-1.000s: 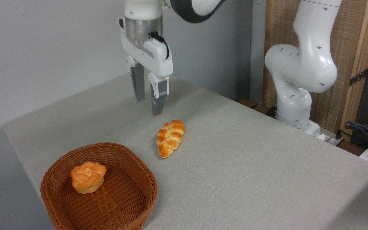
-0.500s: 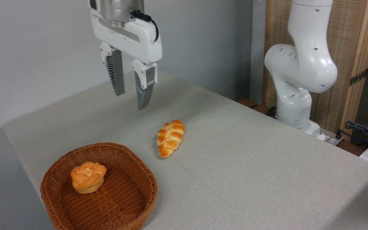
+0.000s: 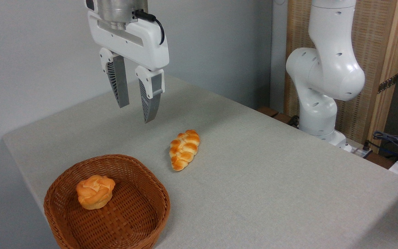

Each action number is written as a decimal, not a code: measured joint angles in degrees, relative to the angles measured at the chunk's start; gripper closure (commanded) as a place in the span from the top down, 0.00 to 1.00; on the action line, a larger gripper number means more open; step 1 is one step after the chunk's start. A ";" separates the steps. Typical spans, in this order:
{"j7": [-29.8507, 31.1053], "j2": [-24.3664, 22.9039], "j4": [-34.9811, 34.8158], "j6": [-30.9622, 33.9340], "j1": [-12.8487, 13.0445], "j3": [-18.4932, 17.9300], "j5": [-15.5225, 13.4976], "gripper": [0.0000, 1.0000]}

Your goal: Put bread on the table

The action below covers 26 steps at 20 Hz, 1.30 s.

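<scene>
The braided bread (image 3: 184, 149) lies flat on the grey cloth of the worktop (image 3: 271, 186), near the middle and just beside the wicker basket (image 3: 67, 211) that stands at the near left corner — loaf and basket apart, not touching. By the look of it, the placing step is done: the loaf rests on the cloth with nothing gripping it. The robot's hand (image 3: 135, 105) hangs in the air above the far left part of the worktop, well clear of the loaf, its two fingers fully open and holding nothing. What remains, on this reading, is only for the arm to draw clear; no further grasp seems called for. A small round knotted bun (image 3: 95, 191) sits inside the basket, no part of the job. The arm's white base (image 3: 323, 86) stands beyond the right edge, with cables (image 3: 392, 140) beside it — nothing lies between the hand and open air, so no obstacle is apparent.
</scene>
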State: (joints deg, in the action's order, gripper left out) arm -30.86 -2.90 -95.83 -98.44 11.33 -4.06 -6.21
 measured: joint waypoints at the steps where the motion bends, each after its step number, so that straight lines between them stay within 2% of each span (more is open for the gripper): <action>1: -0.01 0.20 0.10 1.01 0.01 0.00 0.04 1.00; 10: -0.89 1.41 0.34 2.24 0.02 0.04 0.26 1.00; 12: -2.21 1.41 0.42 2.89 0.04 0.26 2.18 1.00; 16: -4.55 1.41 0.58 4.28 0.04 0.46 3.75 1.00; 26: -4.93 1.41 0.58 4.37 0.04 0.48 3.92 1.00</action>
State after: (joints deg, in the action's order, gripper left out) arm -35.79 -1.49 -95.25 -94.07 11.37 -3.58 -2.28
